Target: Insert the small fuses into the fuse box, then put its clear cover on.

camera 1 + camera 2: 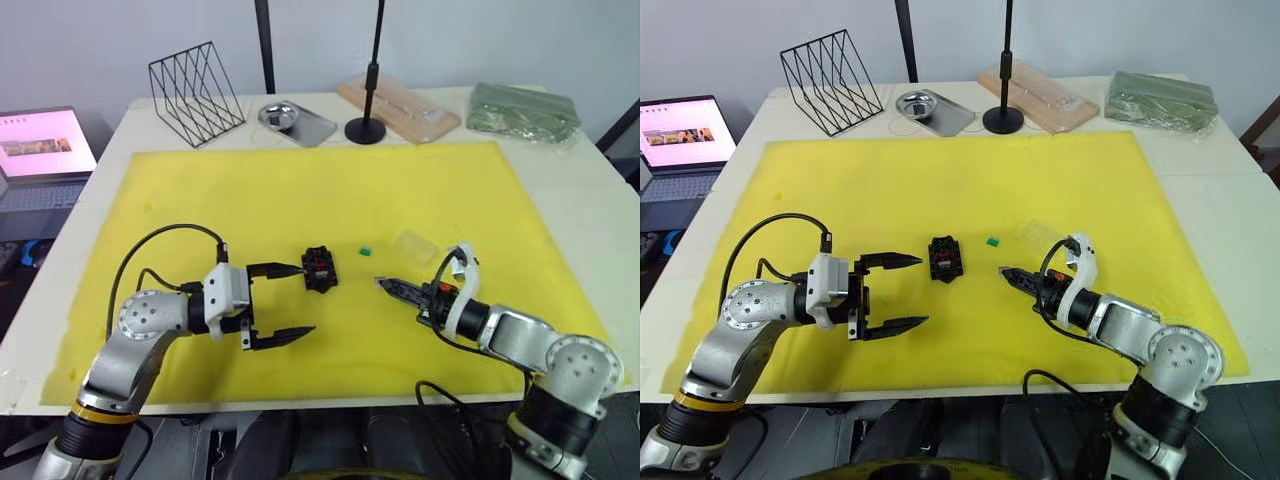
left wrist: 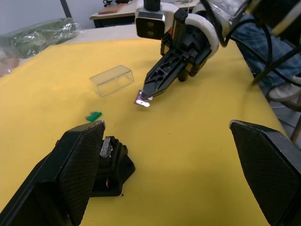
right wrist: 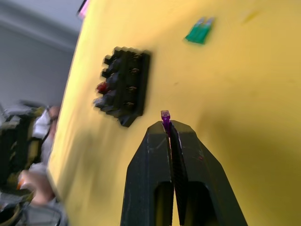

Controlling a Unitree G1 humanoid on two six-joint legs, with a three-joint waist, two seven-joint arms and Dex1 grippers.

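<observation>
A yellow mat [image 1: 330,190] covers the white worktop [image 1: 600,210]; on it the left tool [image 1: 282,305] gapes wide and empty beside the fuse box [image 1: 320,268], while the right tool [image 1: 382,284] pinches a purple fuse [image 3: 165,115]. Beyond lie a green fuse [image 1: 366,250] and the clear cover [image 1: 414,243]; farther back stand a wire rack [image 1: 196,93], steel tray [image 1: 296,121] and black stand [image 1: 366,125].

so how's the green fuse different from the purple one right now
The green fuse lies loose on the yellow mat; the purple fuse is pinched in the right gripper, off the mat. Green sits between the fuse box and clear cover; purple points toward the box. Neither is inserted yet.
</observation>
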